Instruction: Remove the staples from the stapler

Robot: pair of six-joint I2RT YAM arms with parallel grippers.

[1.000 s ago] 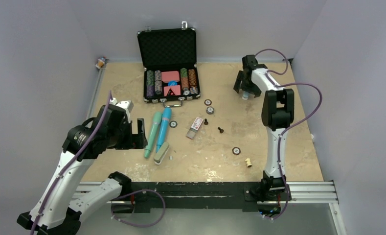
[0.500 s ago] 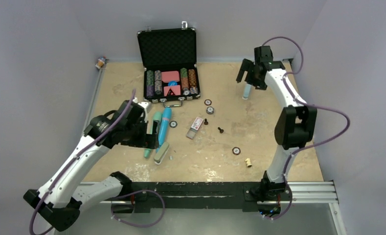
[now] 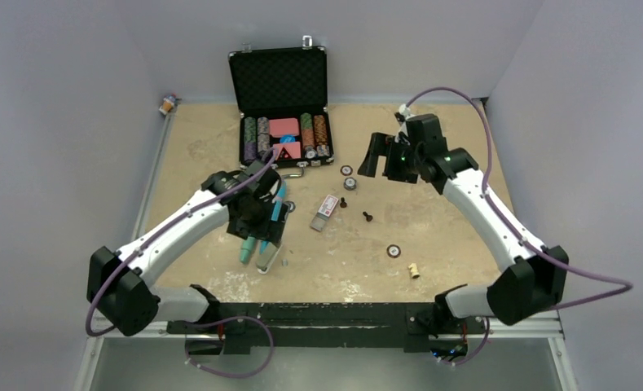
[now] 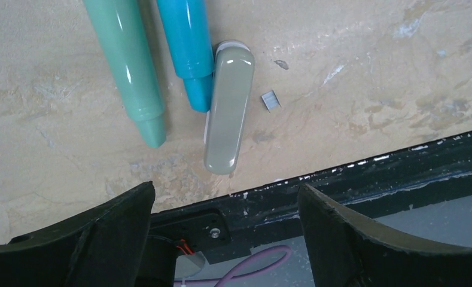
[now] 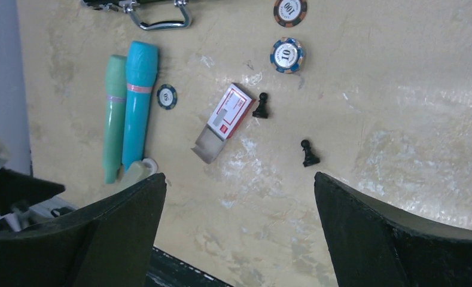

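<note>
The grey-green stapler [image 4: 228,107] lies closed on the table near the front edge, beside the tips of a green marker [image 4: 128,66] and a blue marker [image 4: 188,48]. A small strip of staples [image 4: 270,100] lies loose just right of it. My left gripper [image 4: 226,188] hovers open over the stapler [image 3: 269,254], with nothing between its fingers. My right gripper [image 5: 239,177] is open and empty above the table's middle right, higher than the things below it. In the right wrist view only an end of the stapler [image 5: 134,173] shows.
A red-and-white staple box [image 5: 224,119] lies half open mid-table with two black pawns [image 5: 260,106] [image 5: 308,154] by it. Poker chips [image 5: 286,54] are scattered around. An open chip case [image 3: 281,114] stands at the back. The black front rail [image 4: 365,179] is close to the stapler.
My left arm has swung right from the table's left side to above the markers and stapler. My right arm has come forward and left from the back right corner.
</note>
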